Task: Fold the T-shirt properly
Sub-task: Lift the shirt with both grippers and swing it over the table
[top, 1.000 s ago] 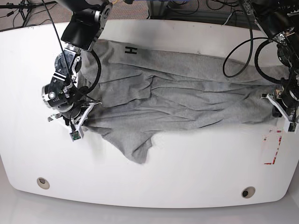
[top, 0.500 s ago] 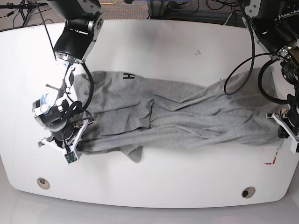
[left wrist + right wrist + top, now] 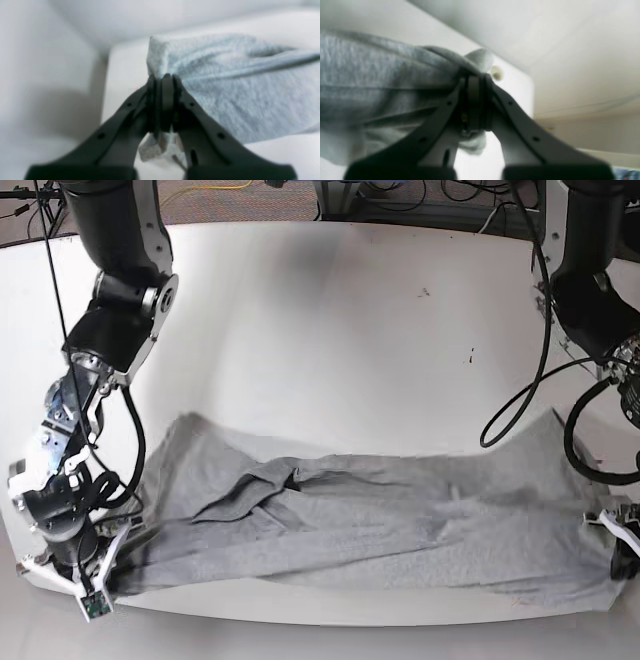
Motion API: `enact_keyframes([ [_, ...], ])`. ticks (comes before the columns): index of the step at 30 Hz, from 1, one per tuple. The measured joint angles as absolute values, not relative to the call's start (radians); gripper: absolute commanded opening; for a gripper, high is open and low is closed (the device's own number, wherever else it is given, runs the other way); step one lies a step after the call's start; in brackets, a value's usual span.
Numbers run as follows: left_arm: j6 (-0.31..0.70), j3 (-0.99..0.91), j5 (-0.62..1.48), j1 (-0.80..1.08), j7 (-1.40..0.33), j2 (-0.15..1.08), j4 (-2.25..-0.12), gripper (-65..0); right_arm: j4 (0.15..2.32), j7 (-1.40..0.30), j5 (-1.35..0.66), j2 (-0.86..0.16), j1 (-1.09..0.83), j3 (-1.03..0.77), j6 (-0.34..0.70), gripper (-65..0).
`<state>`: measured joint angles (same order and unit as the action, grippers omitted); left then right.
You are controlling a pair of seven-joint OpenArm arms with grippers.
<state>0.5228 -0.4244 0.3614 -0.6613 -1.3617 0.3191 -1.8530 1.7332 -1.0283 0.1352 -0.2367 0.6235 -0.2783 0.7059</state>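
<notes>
The grey T-shirt [image 3: 380,530] is held up in the air, stretched in a long wrinkled band above the table's front part, and no lettering shows. My right gripper [image 3: 100,568], at the left of the base view, is shut on the shirt's left end. In the right wrist view its fingertips [image 3: 476,80] pinch a bunched fold of the T-shirt [image 3: 382,75]. My left gripper [image 3: 618,542], at the right of the base view, is shut on the shirt's right end. The left wrist view shows those fingertips [image 3: 162,82] clamped on a corner of the T-shirt [image 3: 237,95].
The white table [image 3: 350,330] reaches far behind the shirt, and its front edge runs just below the fabric. A black cable [image 3: 520,405] loops down from the arm at the right. A round table grommet [image 3: 496,73] sits just past the right gripper.
Both grippers have moved toward the table's front edge and risen, carrying the shirt through the air. The black letter seen earlier no longer shows.
</notes>
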Motion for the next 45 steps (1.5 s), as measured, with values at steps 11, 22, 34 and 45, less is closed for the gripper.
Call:
enact_keyframes([
  [11,0.519,-0.36,0.248,-0.938,-1.366,0.287,-1.743,-65.0,1.655,-1.052,0.125,-0.334,0.895,-0.156,0.708,-64.4],
  [22,0.518,-0.361,0.218,-1.159,-1.333,0.278,-1.581,-65.0,1.495,-1.049,0.122,-0.411,1.153,-0.052,0.707,-64.4],
  [34,0.52,-0.374,0.226,-1.152,-1.338,0.277,-1.57,-65.0,1.451,-1.052,0.112,-0.42,1.255,-0.034,0.707,-64.4],
  [45,0.527,-0.42,0.228,-1.044,-1.34,0.275,-1.603,-65.0,1.602,-1.14,0.107,-0.422,1.153,-0.042,0.707,-64.4],
])
